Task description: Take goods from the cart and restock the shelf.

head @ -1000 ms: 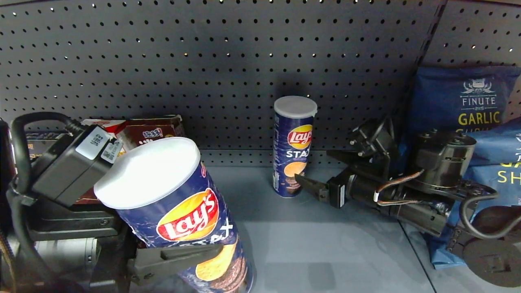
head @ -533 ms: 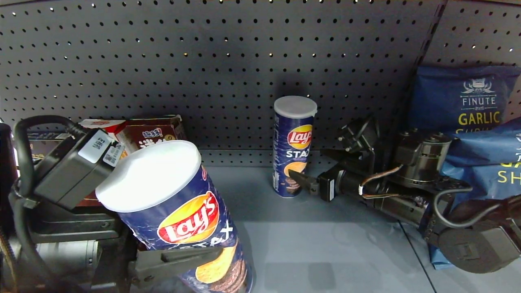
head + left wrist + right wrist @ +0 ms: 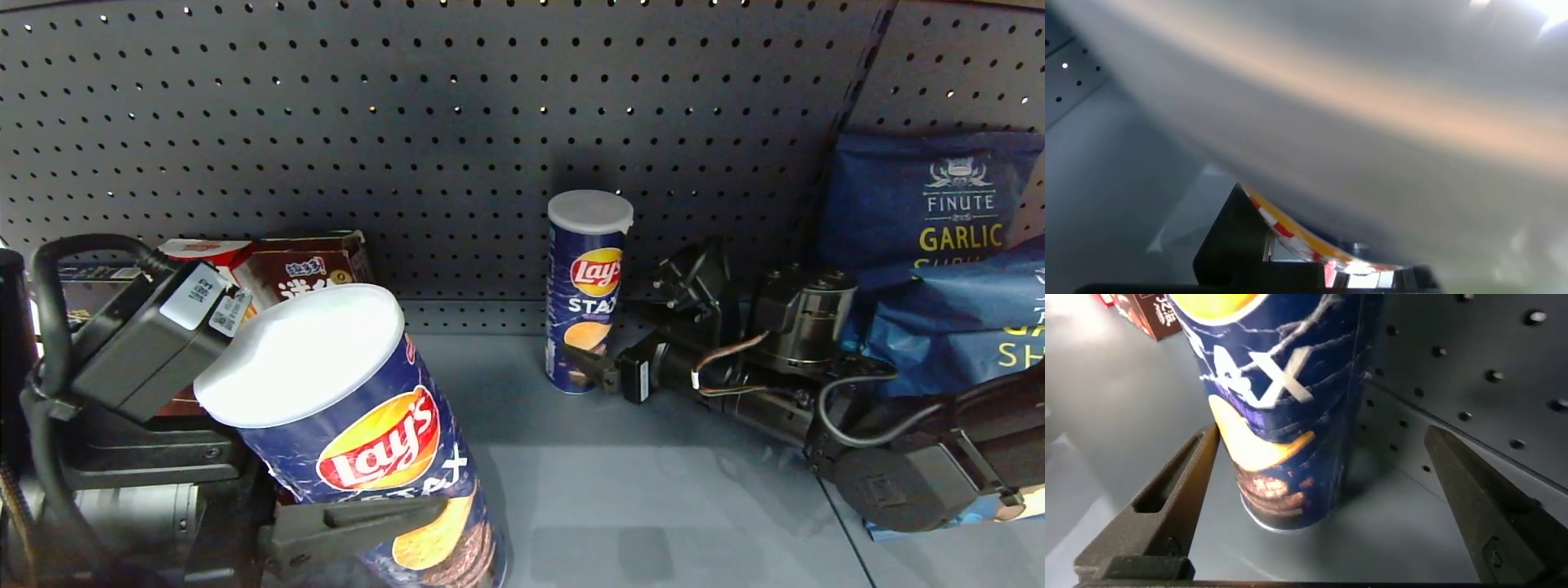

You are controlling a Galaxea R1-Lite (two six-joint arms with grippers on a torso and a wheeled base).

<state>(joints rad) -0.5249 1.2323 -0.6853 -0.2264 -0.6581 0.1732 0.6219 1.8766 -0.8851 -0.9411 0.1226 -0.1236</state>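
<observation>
**Two chip cans at the shelf, one clamped, one straddled**

Two blue chip cans with white lids are in play. The near can [image 3: 351, 425] sits at the front left, tilted so that its lid leans to the left and its base points down toward the front edge. The left claw [image 3: 384, 506] is clamped on it low on the body, with one dark finger [image 3: 351, 523] lying across the front of the label; the other finger is hidden behind the can.

The far can [image 3: 588, 286] stands upright on the grey shelf [image 3: 653, 490], close to the pegboard [image 3: 408, 122] at the back. The right claw [image 3: 594, 359] comes in low from the right, level with the can's base. The right wrist view shows its two fingers spread apart, one on each side of the can's lower part, with a gap only on the right side; the left finger's tip is up against the can.

Brown boxes [image 3: 302, 261] lie at the back left, behind the near can. Blue bags [image 3: 922, 204] lean at the right, behind the right arm.
</observation>
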